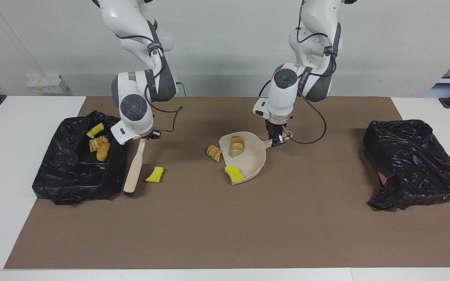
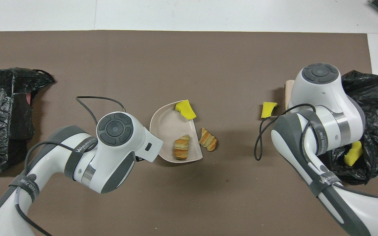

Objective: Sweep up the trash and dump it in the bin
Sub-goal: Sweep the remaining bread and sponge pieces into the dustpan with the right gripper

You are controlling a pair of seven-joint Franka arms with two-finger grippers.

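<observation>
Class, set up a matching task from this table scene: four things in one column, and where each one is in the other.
Things:
1. brush
2. dustpan
3. striped bread lump
4. lone yellow sponge chunk

Places:
A. in the dustpan
B. held by the left pincer
C. on the mat beside the brush
D. held by the right pincer, beside the open bin

Pairs: 1-D, 2-B, 3-A, 4-C
</observation>
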